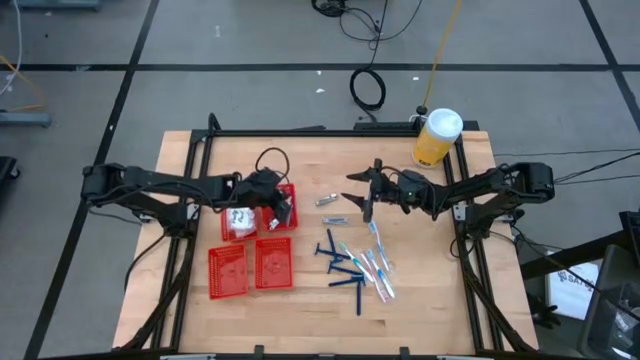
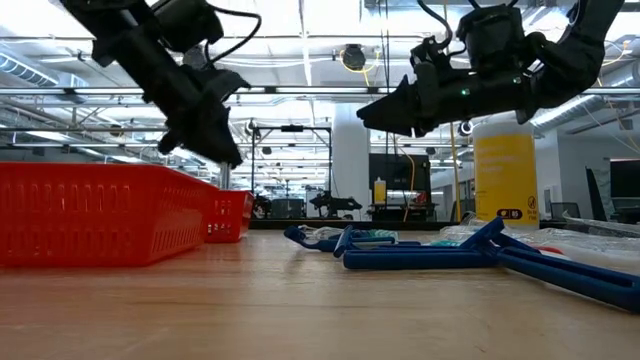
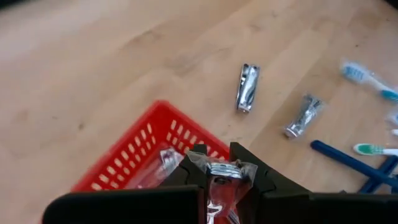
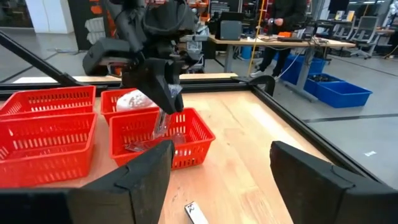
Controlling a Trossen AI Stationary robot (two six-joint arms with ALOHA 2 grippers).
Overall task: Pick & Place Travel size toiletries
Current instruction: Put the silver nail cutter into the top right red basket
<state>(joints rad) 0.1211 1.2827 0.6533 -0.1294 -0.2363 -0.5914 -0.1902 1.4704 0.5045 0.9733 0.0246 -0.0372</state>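
the four red baskets point(image 1: 252, 250) sit in a square on the wooden table point(image 1: 180, 170) and serve as the landmark here. two at the near edge of the group look bare; one of the farther pair holds white packets point(image 1: 238, 222). the left gripper point(image 1: 272, 203) hangs over the other far basket point(image 3: 140, 163), its fingers point(image 3: 193, 167) clamped on a small silver nail clipper in clear wrap — the clipper is shiny and crinkled, pinched just above the basket's rim, and another wrapped nail clipper already lies inside.

to the right of the baskets two more silver nail clippers lie flat on the bare wood, apart from each other. beyond them the right gripper point(image 1: 361, 192) hovers above the table, fingers spread wide and holding nothing. below it, still right of the baskets, dark blue razors point(image 1: 343, 267) and light-blue and white toothbrushes point(image 1: 378, 262) lie jumbled and crossing. a yellow jar point(image 1: 436, 137) with a white lid stands at the far right corner.
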